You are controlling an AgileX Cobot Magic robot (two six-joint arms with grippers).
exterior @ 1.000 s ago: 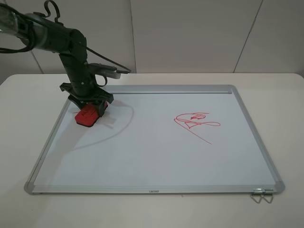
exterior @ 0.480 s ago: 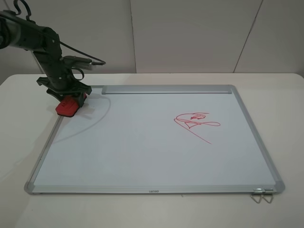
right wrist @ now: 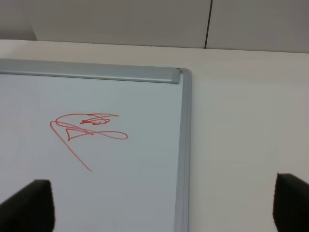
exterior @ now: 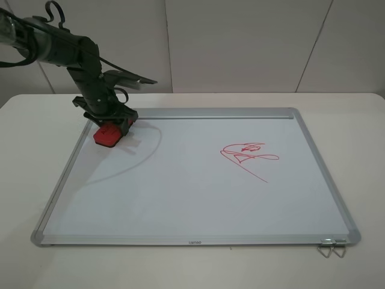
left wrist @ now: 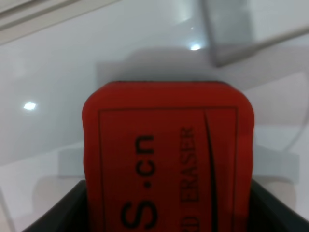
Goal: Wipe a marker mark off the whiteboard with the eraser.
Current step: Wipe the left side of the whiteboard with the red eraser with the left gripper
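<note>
The whiteboard (exterior: 180, 192) lies flat on the table. My left gripper (exterior: 112, 127) is shut on the red eraser (exterior: 107, 135), which rests on the board near its far left corner. In the left wrist view the eraser (left wrist: 166, 145) fills the middle, its black lettering facing up, with white board surface (left wrist: 63, 67) beyond it. No scribble with a straight horizontal stroke shows in any view; a looped marker mark is in plain view. My right gripper (right wrist: 161, 205) stands open in front of the board's near right part, out of the exterior high view.
A red looped scribble (exterior: 248, 155) with a long diagonal tail sits right of the board's middle, and this scribble (right wrist: 87, 128) also shows in the right wrist view. The silver tray bar (exterior: 210, 112) runs along the far edge. Metal clips (exterior: 332, 247) hang at the near right corner.
My left gripper carried the eraser left to the board's frame half a second ago, then back right onto the board near the far left corner.
</note>
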